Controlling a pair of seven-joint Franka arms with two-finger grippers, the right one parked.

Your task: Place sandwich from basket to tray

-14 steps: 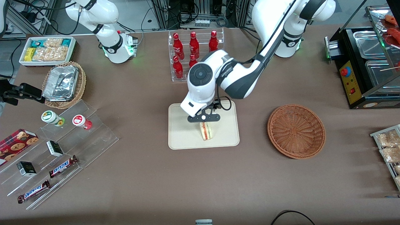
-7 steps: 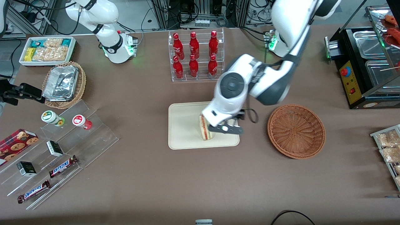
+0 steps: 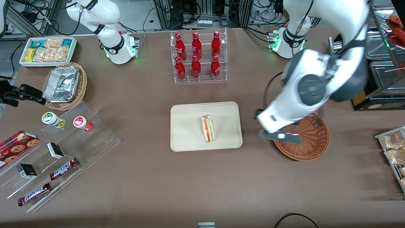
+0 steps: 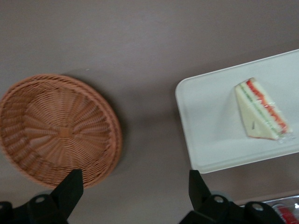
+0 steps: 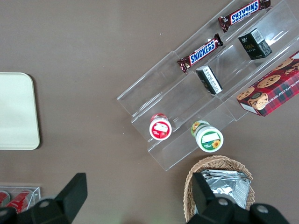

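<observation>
Landmark: the tray lies flat on the brown table, about midway along it.
Sandwich: the sandwich rests on the tray, at about its middle, clear of the rim; its red and green filling stripe faces up; nothing touches it. The left wrist view shows it lying on the tray.
Basket: the basket sits on the table beside the tray, toward the working arm's end, with a strip of bare table between the two; the left wrist view shows its bowl with nothing in it.
Gripper: the gripper hangs above the basket's rim on the side facing the tray, well apart from the sandwich. In the left wrist view its fingers stand spread wide, and they hold nothing.
Bottle rack: a clear rack of red bottles stands farther from the front camera than the tray.
Snack shelf: a clear stepped shelf with chocolate bars, small boxes and two round tubs lies toward the parked arm's end from the tray.
</observation>
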